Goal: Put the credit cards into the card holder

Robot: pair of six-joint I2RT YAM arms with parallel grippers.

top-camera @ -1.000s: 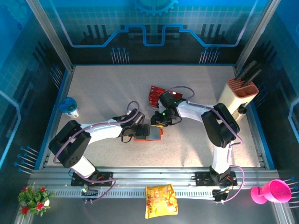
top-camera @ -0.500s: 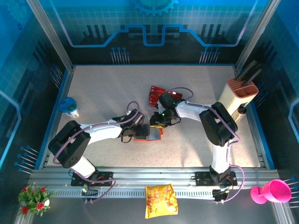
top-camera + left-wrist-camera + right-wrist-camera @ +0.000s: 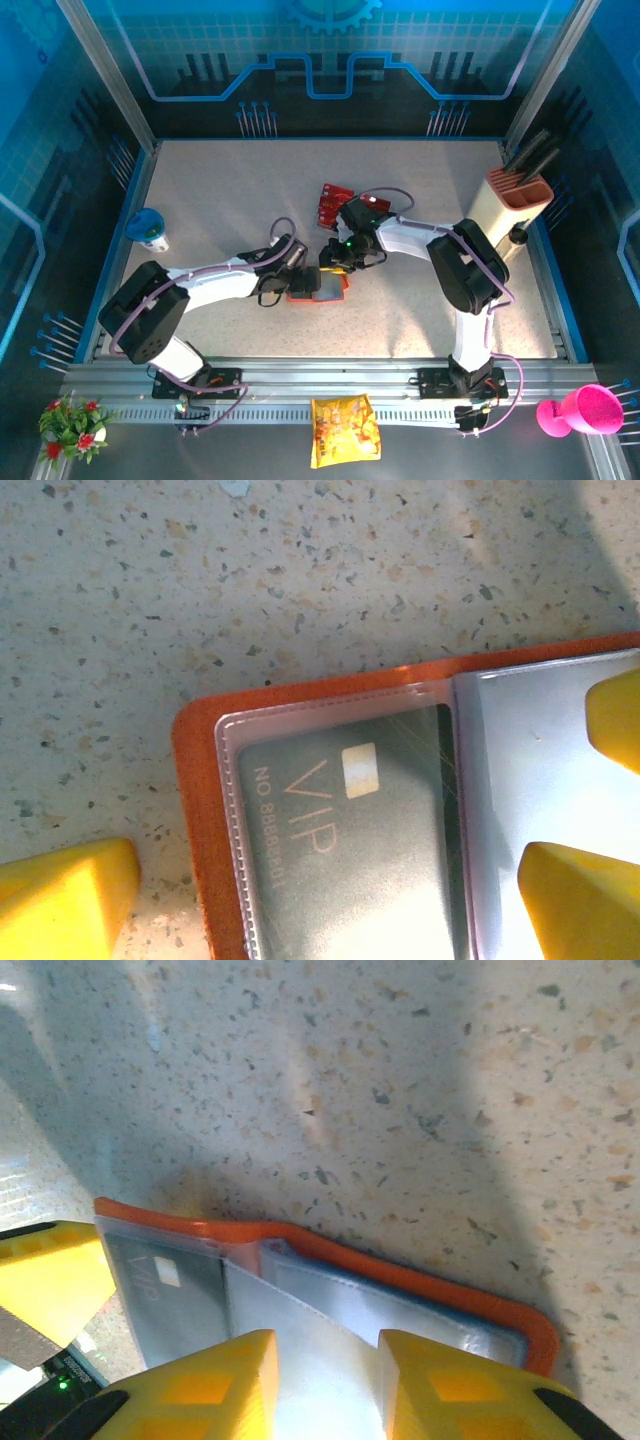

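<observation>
Left gripper [image 3: 320, 900] is spread wide astride a wallet [image 3: 195, 780] whose card [image 3: 350, 840] is printed "VIP"; right gripper [image 3: 328, 1390] is part open astride its sleeve [image 3: 290, 1310].

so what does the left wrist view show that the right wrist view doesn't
Left wrist, not right wrist: the number line printed on the VIP card, close enough to make out. Right wrist, not left wrist: the stacked grey-blue pockets and the right gripper astride a clear leaf. Both: the orange card holder, that card, the speckled table.
</observation>
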